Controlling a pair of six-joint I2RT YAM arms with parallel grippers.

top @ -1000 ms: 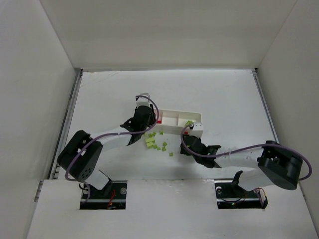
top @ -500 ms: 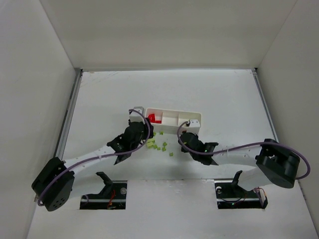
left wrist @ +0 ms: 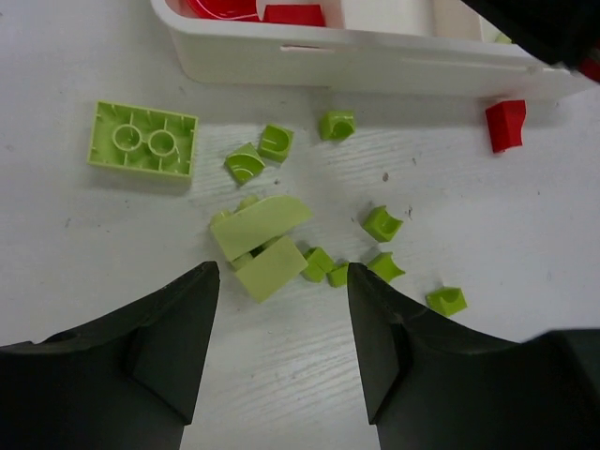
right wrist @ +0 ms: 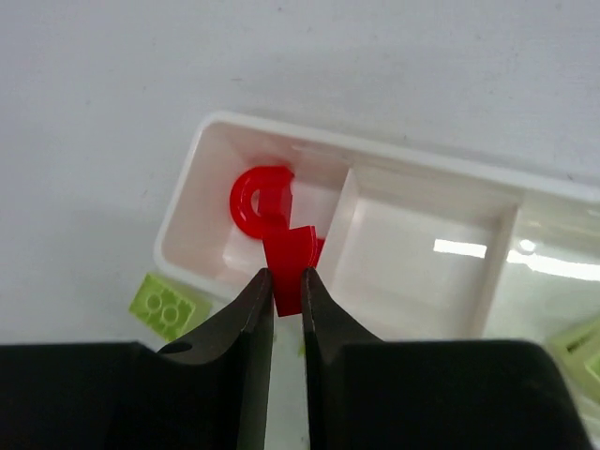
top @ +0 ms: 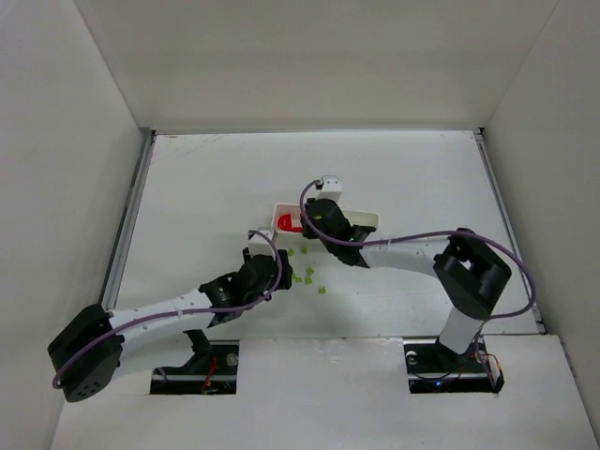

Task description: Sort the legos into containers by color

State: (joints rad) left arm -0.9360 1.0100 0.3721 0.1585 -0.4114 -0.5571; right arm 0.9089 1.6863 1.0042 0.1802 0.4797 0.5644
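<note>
Legos [left wrist: 261, 228] mostly loose on white bench [left wrist: 103, 253], a lime-green scatter just beside near wall of long white tray [left wrist: 375, 64]. Among them, one larger green plate [left wrist: 142, 139] lying underside up at left edge of scatter; two flat green bricks [left wrist: 272, 267] touching each other in middle; small green bits around these, most apart from one another. Loose red brick [left wrist: 506, 124] on bench as well, right of scatter, just beside tray wall.

Left pincer [left wrist: 281, 272] spread wide, hovering over scatter, nothing between its fingers [left wrist: 169, 337]; flat green pair directly under the gap.

Right arm stretched leftward across bench to tray's left end. Right pincer [right wrist: 287, 281] pressed together on pinched red brick [right wrist: 291, 258], gripped by its lower part and poised over near wall of end compartment [right wrist: 199, 234], close to first divider [right wrist: 339, 211]. On floor of that compartment, red ring-shaped piece [right wrist: 258, 199], with another red piece [left wrist: 292, 13] beside it in left wrist view. Green plate just outside same compartment's near corner. More green pieces at right edge of right wrist view; in last compartment or on bench, impossible to tell.
</note>
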